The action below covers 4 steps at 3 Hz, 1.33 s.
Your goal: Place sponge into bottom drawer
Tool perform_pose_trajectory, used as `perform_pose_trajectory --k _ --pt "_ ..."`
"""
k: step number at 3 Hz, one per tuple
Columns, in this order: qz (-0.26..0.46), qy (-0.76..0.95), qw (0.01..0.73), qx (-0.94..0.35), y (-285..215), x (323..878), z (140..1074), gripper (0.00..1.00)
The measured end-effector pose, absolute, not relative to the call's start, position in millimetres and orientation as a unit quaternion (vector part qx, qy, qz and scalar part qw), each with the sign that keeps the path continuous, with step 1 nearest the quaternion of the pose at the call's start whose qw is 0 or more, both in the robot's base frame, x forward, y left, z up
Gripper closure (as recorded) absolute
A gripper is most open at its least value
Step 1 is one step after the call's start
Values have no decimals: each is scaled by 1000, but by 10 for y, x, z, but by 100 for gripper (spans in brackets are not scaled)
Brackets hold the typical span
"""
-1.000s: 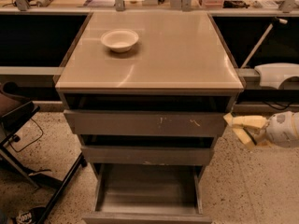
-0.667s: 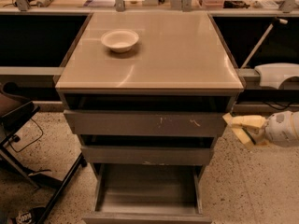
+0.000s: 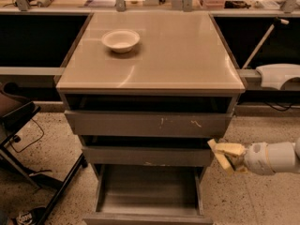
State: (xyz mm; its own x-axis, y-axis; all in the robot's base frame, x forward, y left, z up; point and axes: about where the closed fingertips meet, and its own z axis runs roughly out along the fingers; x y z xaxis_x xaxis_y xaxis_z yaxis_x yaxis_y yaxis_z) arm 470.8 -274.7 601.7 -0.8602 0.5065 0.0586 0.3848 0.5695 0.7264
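Observation:
The bottom drawer (image 3: 149, 192) is pulled out at the foot of the grey cabinet, and its shallow inside looks bare. My gripper (image 3: 227, 154) comes in from the right, level with the middle drawer's front and just off the cabinet's right front corner, above and to the right of the open bottom drawer. The sponge does not show as a separate thing in this view. I see only pale yellow at the gripper's tip.
A white bowl (image 3: 120, 40) sits on the cabinet top (image 3: 187, 55) at the back left. The top drawer (image 3: 145, 123) and middle drawer (image 3: 145, 154) stand slightly ajar. A dark chair base (image 3: 28, 139) stands at the left. A white device (image 3: 280, 74) sits on the right ledge.
My gripper has moved down and a little to the left, from level with the top drawer to level with the middle drawer. Nothing else has moved.

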Motion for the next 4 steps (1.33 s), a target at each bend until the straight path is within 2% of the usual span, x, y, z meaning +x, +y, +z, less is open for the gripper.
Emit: perform_pose_trajectory --k 2,3,4 --pt "390 879 99 255 -2576 4724 5797 100" --pt "374 879 103 277 -2107 4523 4947 100" --pt "367 886 117 258 -1798 4527 4782 100"
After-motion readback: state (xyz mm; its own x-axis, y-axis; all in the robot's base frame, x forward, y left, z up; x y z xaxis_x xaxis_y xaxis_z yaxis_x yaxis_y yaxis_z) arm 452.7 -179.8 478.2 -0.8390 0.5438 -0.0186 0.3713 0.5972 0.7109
